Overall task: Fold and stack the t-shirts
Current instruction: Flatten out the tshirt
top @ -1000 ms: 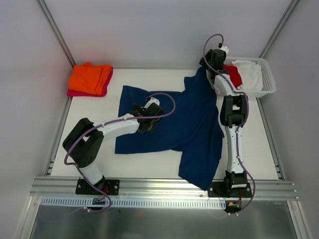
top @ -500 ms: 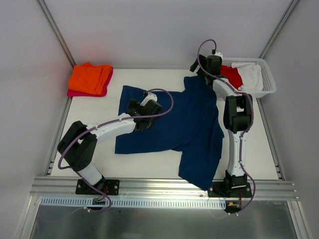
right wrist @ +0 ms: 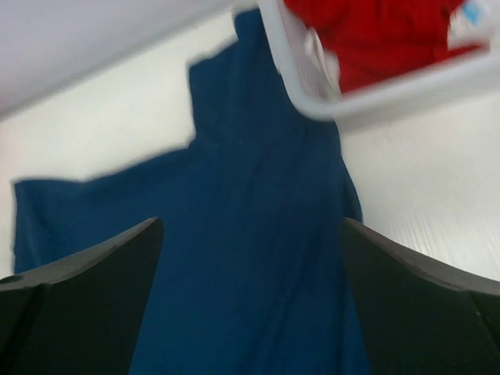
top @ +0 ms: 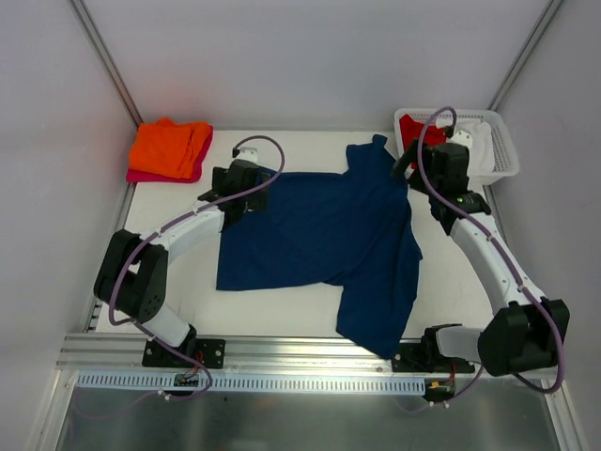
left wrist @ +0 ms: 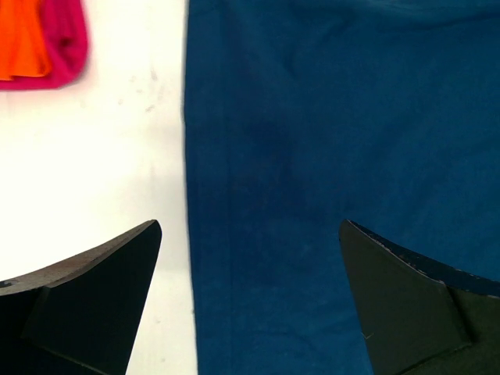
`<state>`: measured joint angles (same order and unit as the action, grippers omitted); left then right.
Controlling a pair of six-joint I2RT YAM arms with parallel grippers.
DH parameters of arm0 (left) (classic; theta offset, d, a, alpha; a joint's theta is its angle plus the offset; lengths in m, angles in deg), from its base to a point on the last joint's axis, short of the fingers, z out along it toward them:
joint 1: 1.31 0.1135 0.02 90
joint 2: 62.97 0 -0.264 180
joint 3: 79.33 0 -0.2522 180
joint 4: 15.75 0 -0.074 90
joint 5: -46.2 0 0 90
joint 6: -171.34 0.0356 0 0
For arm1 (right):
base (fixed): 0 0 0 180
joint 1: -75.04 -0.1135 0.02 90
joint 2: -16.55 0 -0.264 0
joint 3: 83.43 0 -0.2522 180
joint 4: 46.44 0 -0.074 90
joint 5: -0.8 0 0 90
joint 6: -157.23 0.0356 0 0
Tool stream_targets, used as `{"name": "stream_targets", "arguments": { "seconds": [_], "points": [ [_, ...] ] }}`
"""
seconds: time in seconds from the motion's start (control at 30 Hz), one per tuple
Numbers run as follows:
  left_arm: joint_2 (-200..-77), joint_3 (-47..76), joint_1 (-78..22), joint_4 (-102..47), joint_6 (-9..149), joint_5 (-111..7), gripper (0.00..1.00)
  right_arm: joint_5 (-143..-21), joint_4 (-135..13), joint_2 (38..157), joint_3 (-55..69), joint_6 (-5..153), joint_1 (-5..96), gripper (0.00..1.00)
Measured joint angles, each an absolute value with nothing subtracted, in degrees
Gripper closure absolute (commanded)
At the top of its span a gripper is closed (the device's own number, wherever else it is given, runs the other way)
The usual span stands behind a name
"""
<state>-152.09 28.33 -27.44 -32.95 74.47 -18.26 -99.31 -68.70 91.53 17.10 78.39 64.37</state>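
Overhead: five t-shirts, two arms, one basket [top: 507, 158]. Navy t-shirt [top: 319, 235] lies spread mid-counter [top: 272, 315], long axis left-right. Orange t-shirt [top: 169, 146] tops pink t-shirt [top: 150, 176] far-left. Red t-shirt [top: 413, 127] and white t-shirt [top: 477, 141] sit in the basket.

Left wrist: left tool [left wrist: 250, 312] apart, empty, over the navy edge.

Right wrist: right tool [right wrist: 250, 305] apart, empty, beside the basket.

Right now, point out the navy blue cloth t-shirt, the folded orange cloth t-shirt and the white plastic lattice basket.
navy blue cloth t-shirt [top: 319, 225], top external view, middle of body
folded orange cloth t-shirt [top: 169, 146], top external view, top face
white plastic lattice basket [top: 505, 141], top external view, right rim
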Motion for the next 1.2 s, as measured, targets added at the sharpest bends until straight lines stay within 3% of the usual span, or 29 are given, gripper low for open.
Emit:
{"name": "stream_targets", "arguments": {
  "seconds": [0.37,0.8,1.2],
  "points": [
    [-161.6,21.9,-27.1,-30.7,77.0,-28.0,0.01,-99.4,-78.1,78.9,37.0,78.2,63.1,0.01],
    [-172.3,10.0,-24.1,-31.8,77.6,-31.6,0.01,-98.9,-82.0,63.7,45.1,78.1,63.1,0.0],
    [-179.8,1.0,-21.1,-38.8,76.6,-28.2,0.01,-98.2,-84.9,62.0,45.6,78.1,63.1,0.0]
  ]
}}
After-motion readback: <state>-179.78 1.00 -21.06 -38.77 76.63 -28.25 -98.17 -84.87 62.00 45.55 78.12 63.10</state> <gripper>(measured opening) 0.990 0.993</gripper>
